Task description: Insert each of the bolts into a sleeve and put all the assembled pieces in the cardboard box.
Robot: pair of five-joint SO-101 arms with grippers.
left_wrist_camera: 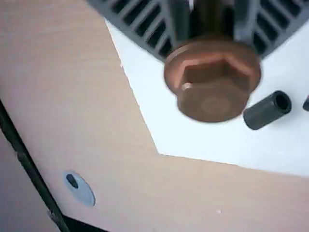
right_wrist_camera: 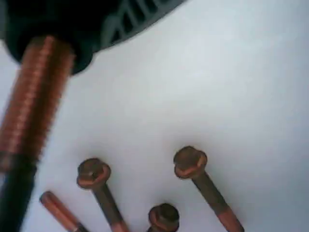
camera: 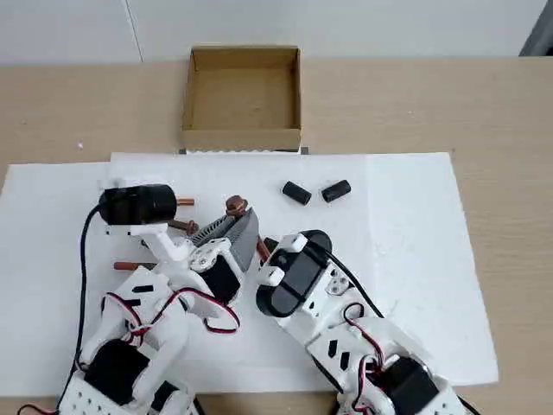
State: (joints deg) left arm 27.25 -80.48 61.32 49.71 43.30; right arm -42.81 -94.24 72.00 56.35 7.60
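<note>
My left gripper (camera: pixel 236 226) sits mid-table, its grey ribbed fingers (left_wrist_camera: pixel 140 19) shut on a copper bolt (left_wrist_camera: pixel 211 79) whose hex head points toward the cardboard box (camera: pixel 242 138). My right gripper (camera: pixel 266 251) meets it from the right and is shut on a black sleeve (right_wrist_camera: pixel 58 24). The bolt's threaded shaft (right_wrist_camera: pixel 36 96) sticks out of that sleeve. Two loose black sleeves (camera: pixel 295 192) (camera: pixel 335 190) lie on the white paper ahead of the grippers. Several loose bolts (camera: pixel 183 226) lie to the left, among them those (right_wrist_camera: pixel 94 174) (right_wrist_camera: pixel 190 162) in the right wrist view.
A white paper sheet (camera: pixel 406 259) covers the work area on the wooden table (camera: pixel 501 112). The open box stands at the back centre, just past the paper's far edge. The left arm's black motor (camera: pixel 134 205) hangs over the loose bolts.
</note>
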